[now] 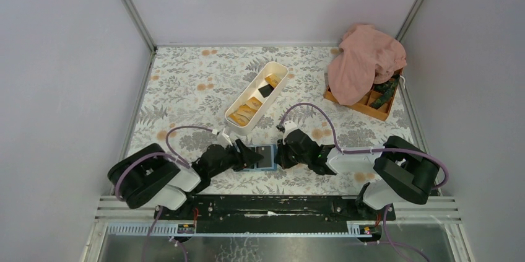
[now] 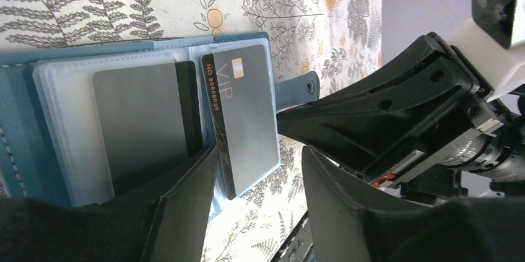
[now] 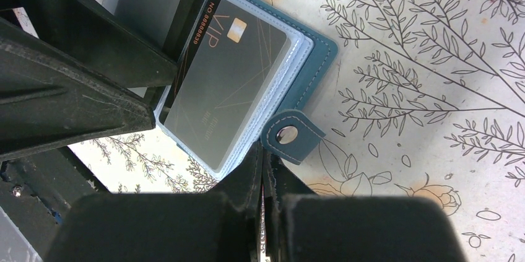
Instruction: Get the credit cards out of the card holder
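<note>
Left wrist view, item one: flat blue folding card holder (image 2: 12,150) with clear plastic sleeves. It lies open on the floral-patterned table (image 1: 186,76), near the front edge, between the left gripper (image 2: 260,163) and the right gripper (image 3: 264,172).

Item two: thin black rectangular VIP card (image 2: 247,113), still inside the outer sleeve and lined up with it. Its long axis runs straight toward the left gripper. The near short end points at that gripper and sits between its two fingers, closer to one than the other. Those jaws stand apart, clasping nothing yet.

Item three: second dark card (image 2: 142,126), fully inside the neighbouring sleeve, same orientation.

Right gripper: clenched, tip at the holder's edge beside the blue snap tab (image 3: 291,135). Whether it pinches the cover or merely presses it is not discernible.

Judgement: the left arm is nearer and better aligned to the VIP card. Closing on the near end and drawing back along the card's length should free it, with the right arm steadying the holder.

Long white oblong tray (image 1: 275,70): well apart toward the back, holding orange and black cards (image 1: 246,112).
</note>
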Robot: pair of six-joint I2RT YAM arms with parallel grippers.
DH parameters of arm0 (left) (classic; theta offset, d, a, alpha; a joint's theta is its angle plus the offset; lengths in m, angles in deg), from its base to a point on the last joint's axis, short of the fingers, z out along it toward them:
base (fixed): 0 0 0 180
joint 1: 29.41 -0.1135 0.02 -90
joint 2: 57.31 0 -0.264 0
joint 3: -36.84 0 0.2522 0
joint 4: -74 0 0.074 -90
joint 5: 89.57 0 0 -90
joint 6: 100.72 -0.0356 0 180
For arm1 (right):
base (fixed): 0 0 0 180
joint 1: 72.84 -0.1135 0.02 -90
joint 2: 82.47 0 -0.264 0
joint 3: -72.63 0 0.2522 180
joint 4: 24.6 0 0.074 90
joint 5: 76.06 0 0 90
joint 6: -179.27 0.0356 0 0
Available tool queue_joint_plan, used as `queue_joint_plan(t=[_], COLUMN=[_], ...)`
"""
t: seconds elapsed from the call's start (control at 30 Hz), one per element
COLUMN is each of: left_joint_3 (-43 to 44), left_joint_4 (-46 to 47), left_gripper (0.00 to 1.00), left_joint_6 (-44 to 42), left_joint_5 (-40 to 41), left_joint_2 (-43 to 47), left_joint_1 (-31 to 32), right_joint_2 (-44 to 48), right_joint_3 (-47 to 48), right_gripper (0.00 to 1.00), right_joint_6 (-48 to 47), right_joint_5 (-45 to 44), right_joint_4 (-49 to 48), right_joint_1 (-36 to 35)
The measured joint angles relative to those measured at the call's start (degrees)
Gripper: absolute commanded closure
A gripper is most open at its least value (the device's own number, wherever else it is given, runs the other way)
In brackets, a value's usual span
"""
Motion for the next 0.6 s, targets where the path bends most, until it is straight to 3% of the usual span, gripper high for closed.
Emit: queue_joint_plan(t=[0.27,0.6], left_joint_3=[-2.2,-2.2], left_joint_4=[19.4,27.0], left_gripper=[0.44,0.43], left_joint_6=[3.9,5.2], left_joint_5=[-1.5,-2.9], left_joint_2=[-12.5,-15.7], left_joint_1=[-1.4,-1.4], right_joint_2=[-0.3,-1.4], right_joint_3=[-0.3,-0.3], right_gripper=[1.0,1.0], right_joint_6=[0.0,0.0], right_joint_5=[0.5,1.0], right_joint_4=[-1.0,-3.0], right_joint_1=[0.1,0.2])
